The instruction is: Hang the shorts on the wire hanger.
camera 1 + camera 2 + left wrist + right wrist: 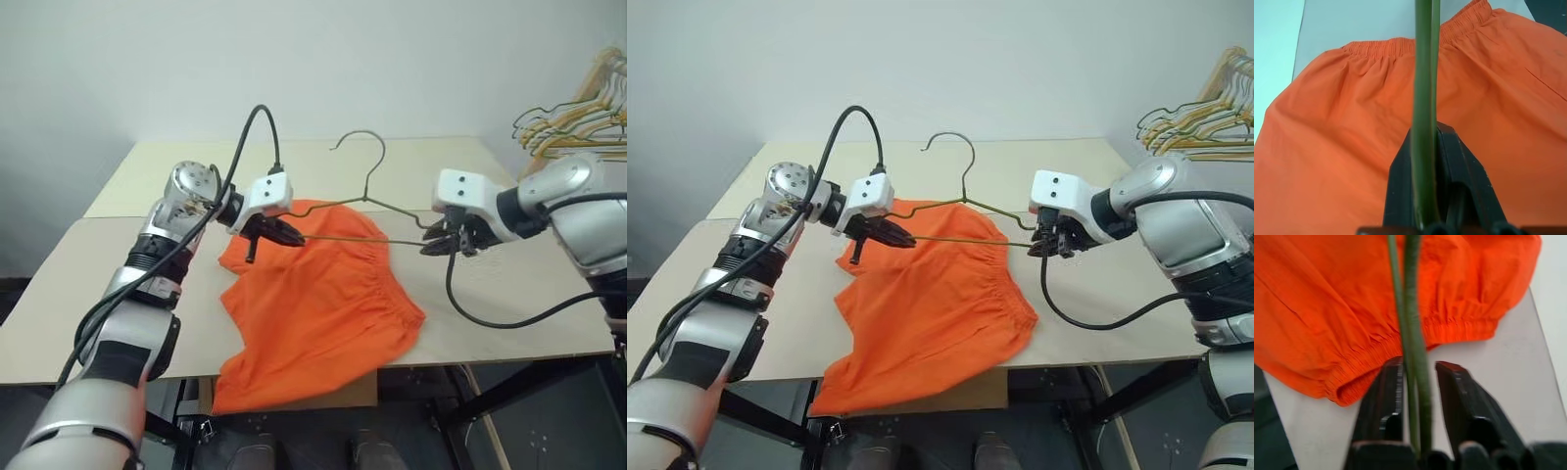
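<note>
At the left, the left gripper [284, 233] has its jaws clamped on the left corner of the wire hanger [364, 201], and the left wrist view shows the thin olive wire pinched tight between the two black fingers. The hanger is held well above the worktop [509, 294], its triangle stretched across between the two arms with the hook pointing up and away. Below and slightly toward the robot lie the shorts [313, 304], bright orange, spread flat with the gathered waistband toward the right and one leg drooping over the worktop's near edge. At the right, the right gripper [443, 241] is at the hanger's other corner; in the right wrist view the wire runs between its fingers with a little space on either side, so the jaws look nearly closed around the wire but I cannot tell whether they are actually pinching it. As a judgement, the hanger is light and springy and will likely flex or swing if held at one corner only, so a hold at both corners suits it; the shorts are soft, limp and light, likely to slump and slide off bare wire, and are best taken at the elastic waistband, which gives the thickest fold to pinch. No brand, label or writing can be read anywhere.
</note>
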Tool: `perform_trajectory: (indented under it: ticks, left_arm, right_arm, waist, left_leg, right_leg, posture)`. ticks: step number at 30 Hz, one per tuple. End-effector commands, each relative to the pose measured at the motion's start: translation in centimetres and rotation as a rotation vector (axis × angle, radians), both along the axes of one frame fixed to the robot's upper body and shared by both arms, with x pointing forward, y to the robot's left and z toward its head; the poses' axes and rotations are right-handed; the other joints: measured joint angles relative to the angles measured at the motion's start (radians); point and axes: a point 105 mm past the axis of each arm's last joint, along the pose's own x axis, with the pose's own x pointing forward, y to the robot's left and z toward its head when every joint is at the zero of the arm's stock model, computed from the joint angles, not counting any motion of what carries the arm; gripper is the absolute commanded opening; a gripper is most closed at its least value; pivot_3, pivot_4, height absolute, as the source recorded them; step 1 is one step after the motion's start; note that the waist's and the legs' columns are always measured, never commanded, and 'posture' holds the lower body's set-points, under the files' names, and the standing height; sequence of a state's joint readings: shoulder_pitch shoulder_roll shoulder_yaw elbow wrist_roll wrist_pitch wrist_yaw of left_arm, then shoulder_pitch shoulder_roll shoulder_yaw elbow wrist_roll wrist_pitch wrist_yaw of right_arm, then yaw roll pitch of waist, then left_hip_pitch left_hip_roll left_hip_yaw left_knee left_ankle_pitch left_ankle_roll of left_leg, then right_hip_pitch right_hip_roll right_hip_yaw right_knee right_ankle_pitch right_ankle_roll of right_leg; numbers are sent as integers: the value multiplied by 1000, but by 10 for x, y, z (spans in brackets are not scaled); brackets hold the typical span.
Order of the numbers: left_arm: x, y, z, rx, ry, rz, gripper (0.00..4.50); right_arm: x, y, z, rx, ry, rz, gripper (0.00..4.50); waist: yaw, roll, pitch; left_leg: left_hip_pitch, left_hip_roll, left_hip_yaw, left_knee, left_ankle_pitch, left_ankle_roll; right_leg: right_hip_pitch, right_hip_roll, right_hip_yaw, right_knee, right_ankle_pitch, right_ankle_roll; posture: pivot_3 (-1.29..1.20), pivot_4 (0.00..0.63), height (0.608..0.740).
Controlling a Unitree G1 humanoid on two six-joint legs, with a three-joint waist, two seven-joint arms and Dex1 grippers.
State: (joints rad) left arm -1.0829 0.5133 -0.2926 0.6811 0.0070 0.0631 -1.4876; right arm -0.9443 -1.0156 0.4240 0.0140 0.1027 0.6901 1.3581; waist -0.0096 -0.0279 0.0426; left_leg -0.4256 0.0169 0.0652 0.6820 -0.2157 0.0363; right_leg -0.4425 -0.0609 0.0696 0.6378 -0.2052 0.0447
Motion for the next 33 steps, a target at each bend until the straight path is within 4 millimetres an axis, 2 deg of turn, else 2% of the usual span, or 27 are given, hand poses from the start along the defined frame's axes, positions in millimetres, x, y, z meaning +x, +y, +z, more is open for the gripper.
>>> perform_trajectory:
  ticks: [1, 3, 6, 11, 14, 17, 20, 25, 28, 33]
  left_arm:
    - [-2, -5, 15, -34, -72, -44, 0]
    - [-2, -7, 17, -50, -77, -54, 0]
    - [-3, -7, 24, -94, -65, -81, 805]
    - [1, 9, 40, -188, -109, -77, 2480]
    - [11, 26, 57, -269, -127, 25, 3452]
    - [13, 34, 67, -344, -135, 68, 4475]
    - [6, 35, 73, -410, -126, 47, 4475]
    - [-19, 29, 68, -446, -105, -33, 4475]
    - [-34, 27, 63, -460, -68, -46, 4475]
    - [-48, 30, 55, -464, -29, -32, 4475]
  right_arm:
    - [-7, 6, 18, 34, -36, 29, 25]
    - [-13, 6, 16, 46, -18, 35, 25]
    - [-20, 3, 13, 68, -3, 18, 0]
    - [-51, -15, -5, 171, 103, -112, 0]
    - [-69, -42, -27, 264, 208, -316, 0]
    - [-77, -61, -41, 345, 264, -472, 0]
    - [-75, -84, -59, 417, 337, -692, 0]
    - [-79, -97, -86, 456, 541, -906, 0]
    - [-89, -94, -96, 481, 656, -929, 0]
    - [-101, -91, -106, 511, 743, -926, 0]
  waist:
    - [4, 0, 0]
    - [7, 0, 0]
    - [9, 0, 0]
    - [17, 0, 0]
    - [22, -1, 0]
    - [20, -1, 0]
    - [21, -1, 0]
    - [20, 0, 0]
    - [23, -1, 0]
    - [29, -1, 0]
  left_leg:
    - [0, 0, 0, 1, 0, 0]
    - [0, 0, 0, 2, 0, 0]
    - [1, 0, 0, 4, 0, 0]
    - [0, 0, -1, 4, 0, 0]
    - [1, 0, -1, 5, 0, 0]
    - [2, 0, -1, 6, 0, 0]
    - [2, 1, -1, 9, 0, 0]
    - [4, 2, -1, 11, 0, 0]
    - [3, 2, -1, 11, 0, 0]
    - [3, 1, -3, 11, 0, 0]
  right_leg:
    - [0, 0, 0, 1, 0, 0]
    - [0, 0, 0, 3, 0, 0]
    - [0, 0, 0, 4, 0, 0]
    - [1, 0, -1, 4, -1, 0]
    - [2, 1, -1, 4, 0, 0]
    - [3, 0, -1, 4, 0, 0]
    - [4, 1, -1, 5, -2, 4]
    - [7, 1, -1, 4, -5, 1]
    - [6, 1, -1, 5, -1, 0]
    - [7, 2, -1, 5, -1, 5]
  posture:
    - [24, 0, 740]
    - [21, 0, 740]
    - [22, 0, 740]
    - [33, 0, 740]
    - [42, 0, 740]
    - [48, 0, 740]
    - [63, 0, 740]
    - [95, 0, 740]
    - [114, 0, 740]
    - [132, 0, 740]
